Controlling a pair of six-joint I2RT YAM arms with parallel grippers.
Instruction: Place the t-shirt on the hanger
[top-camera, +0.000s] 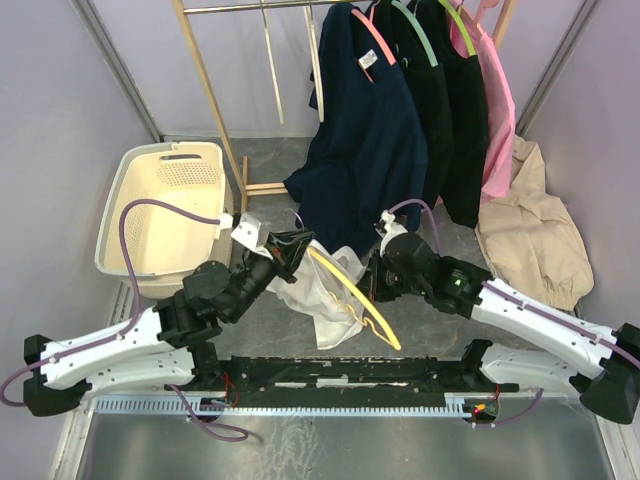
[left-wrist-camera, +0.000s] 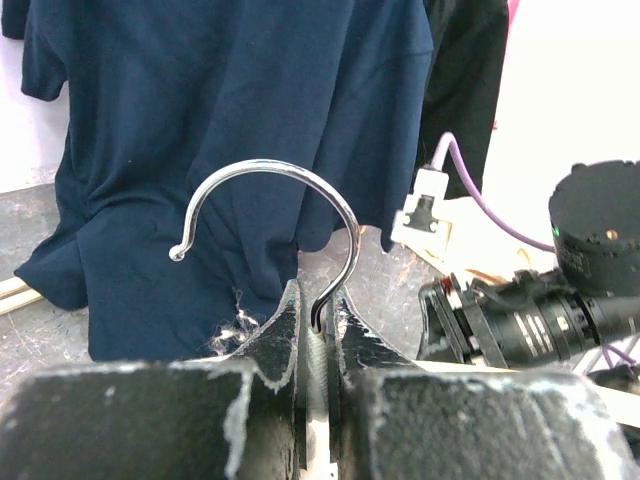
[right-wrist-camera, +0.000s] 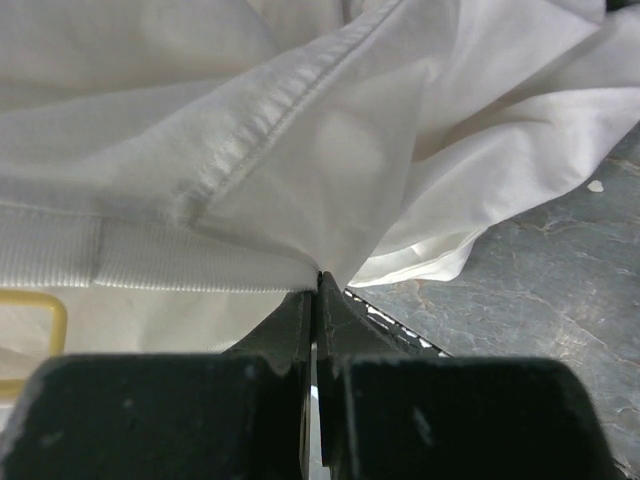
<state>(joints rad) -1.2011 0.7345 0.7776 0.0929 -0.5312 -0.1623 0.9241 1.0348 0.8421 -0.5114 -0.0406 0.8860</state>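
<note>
The white t-shirt (top-camera: 325, 300) hangs bunched between my two grippers above the floor. The yellow hanger (top-camera: 352, 295) slants through it, one arm running down to the right. My left gripper (top-camera: 290, 250) is shut on the hanger at the base of its silver hook (left-wrist-camera: 270, 215); the hook stands up from the jaws in the left wrist view. My right gripper (top-camera: 375, 275) is shut on the t-shirt, pinching the cloth by the ribbed neck band (right-wrist-camera: 180, 265). A piece of the yellow hanger (right-wrist-camera: 40, 330) shows under the cloth in the right wrist view.
A rack at the back holds a navy shirt (top-camera: 365, 140), black garments and a pink one on coloured hangers. A beige garment (top-camera: 530, 235) lies at the right. A cream laundry basket (top-camera: 165, 215) stands at the left. A black rail (top-camera: 350, 375) runs along the near edge.
</note>
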